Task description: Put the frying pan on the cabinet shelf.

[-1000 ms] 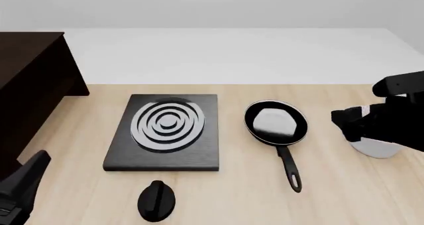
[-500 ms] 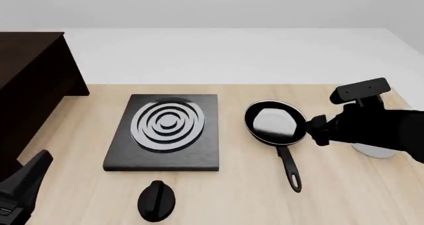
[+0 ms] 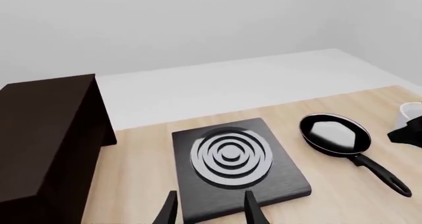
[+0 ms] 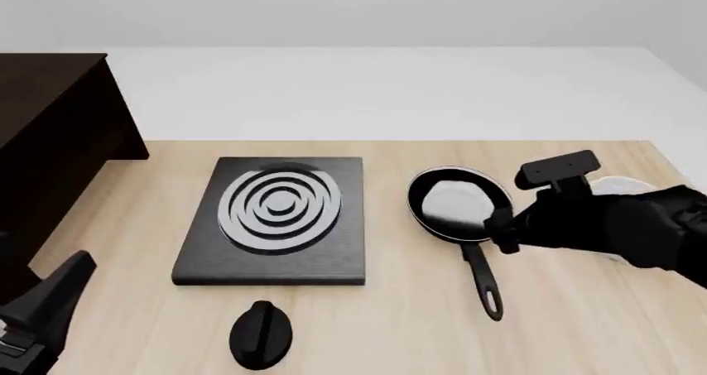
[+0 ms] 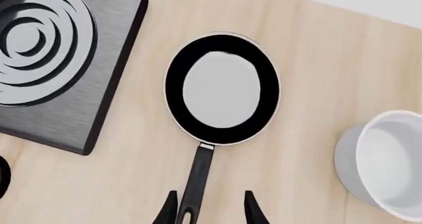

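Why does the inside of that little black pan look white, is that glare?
Likely a reflection: in the right wrist view the frying pan holds a crisp pale oval; in the front view the patch is lopsided; in the left wrist view it is angular. All three views are sharp, with soft, faint shadows.

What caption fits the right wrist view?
Open right tool straddles the frying pan handle, between stove plate and white bowl.

Light wood tabletop [image 4: 574, 334], pale grey floor [image 4: 387, 93] beyond, plain whitish wall [image 4: 353, 11], soft even light
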{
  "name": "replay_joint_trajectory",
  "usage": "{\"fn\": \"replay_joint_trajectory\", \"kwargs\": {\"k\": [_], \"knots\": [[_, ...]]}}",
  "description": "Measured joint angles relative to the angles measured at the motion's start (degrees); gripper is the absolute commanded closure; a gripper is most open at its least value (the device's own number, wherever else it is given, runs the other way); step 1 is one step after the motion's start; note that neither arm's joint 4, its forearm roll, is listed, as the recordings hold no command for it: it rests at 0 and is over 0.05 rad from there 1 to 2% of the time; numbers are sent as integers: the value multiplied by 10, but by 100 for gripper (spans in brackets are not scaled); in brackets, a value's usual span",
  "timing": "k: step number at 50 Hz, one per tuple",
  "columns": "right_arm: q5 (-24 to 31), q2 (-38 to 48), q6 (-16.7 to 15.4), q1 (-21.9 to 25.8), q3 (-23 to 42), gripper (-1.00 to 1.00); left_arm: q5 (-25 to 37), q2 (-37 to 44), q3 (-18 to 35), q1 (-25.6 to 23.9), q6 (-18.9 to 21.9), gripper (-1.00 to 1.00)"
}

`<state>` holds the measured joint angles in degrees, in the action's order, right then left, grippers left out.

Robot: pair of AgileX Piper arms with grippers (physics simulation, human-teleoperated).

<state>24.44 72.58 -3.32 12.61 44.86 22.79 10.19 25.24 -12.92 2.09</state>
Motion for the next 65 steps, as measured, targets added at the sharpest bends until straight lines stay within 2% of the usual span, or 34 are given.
{"fn": "replay_joint_trajectory", "kwargs": {"k": [11, 30, 65], "knots": [[-35, 31, 9, 5, -27, -100, -2, 2, -4, -5, -9, -100], [-66, 62, 16, 6, -53, -100, -3, 5, -12, -14, -19, -100], [-108, 139, 17, 18, -56, -100, -6, 4, -20, -15, -13, -100]]}}
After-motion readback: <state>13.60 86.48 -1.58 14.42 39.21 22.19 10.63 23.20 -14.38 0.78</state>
